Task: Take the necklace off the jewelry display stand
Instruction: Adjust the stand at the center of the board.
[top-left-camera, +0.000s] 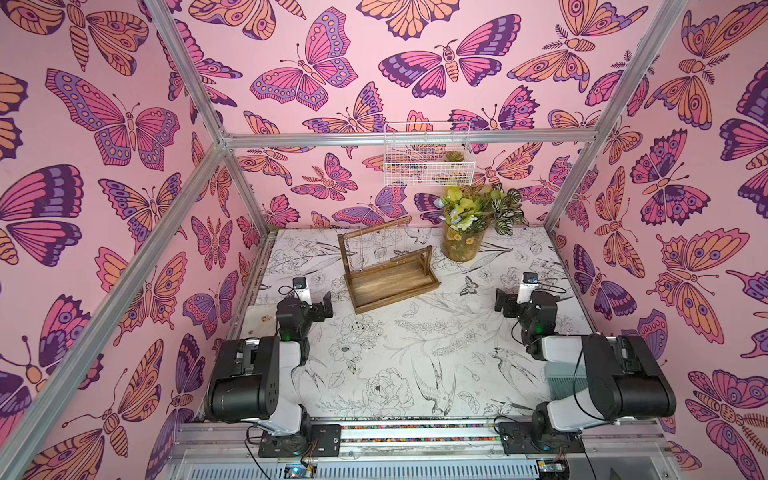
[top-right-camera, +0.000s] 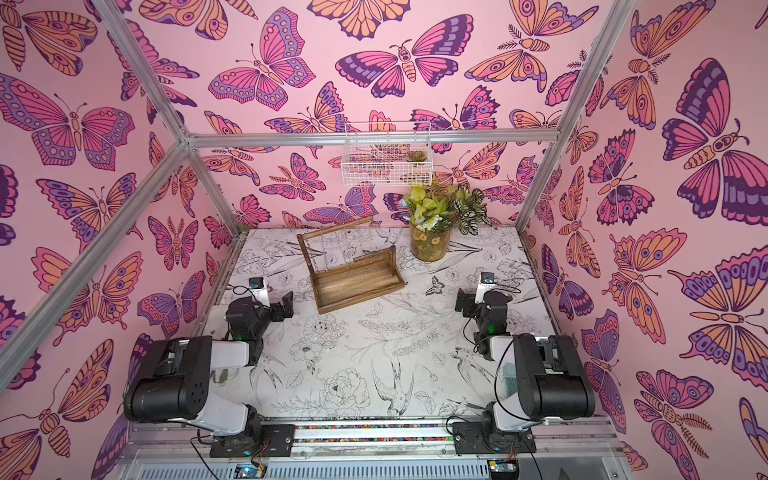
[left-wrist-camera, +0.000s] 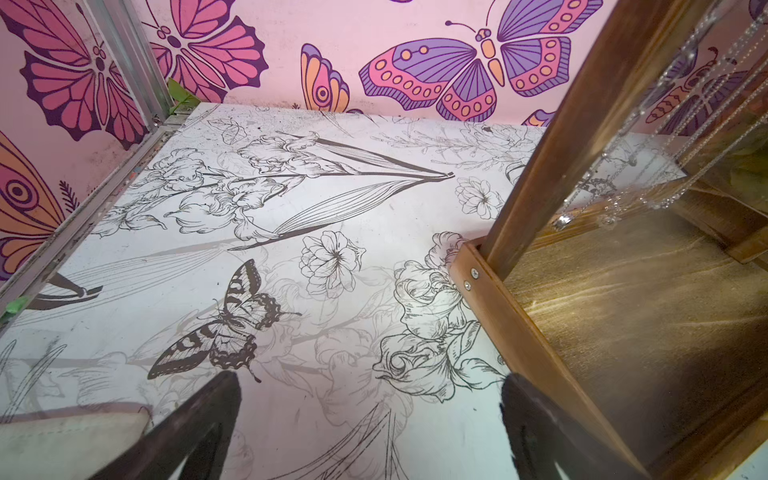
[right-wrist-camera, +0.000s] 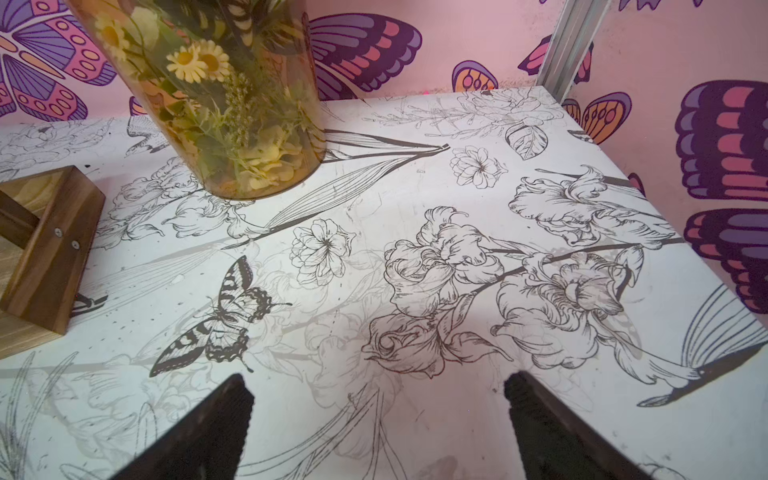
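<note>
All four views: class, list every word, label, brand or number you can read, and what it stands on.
No readable text anywhere.
Small marks on the left wrist camera and right wrist camera: too blurred to read.
The jewelry display stand, vase, table and walls show no lettering.

The left arm (top-left-camera: 249, 374) sits folded at its base, elbow bent, forearm reaching forward. The left gripper (left-wrist-camera: 370, 386) points inward and down, its jaws spread wide with nothing between them. The right arm (top-left-camera: 615, 374) mirrors this pose. The right gripper (right-wrist-camera: 378, 382) is likewise wide apart and empty.
</note>
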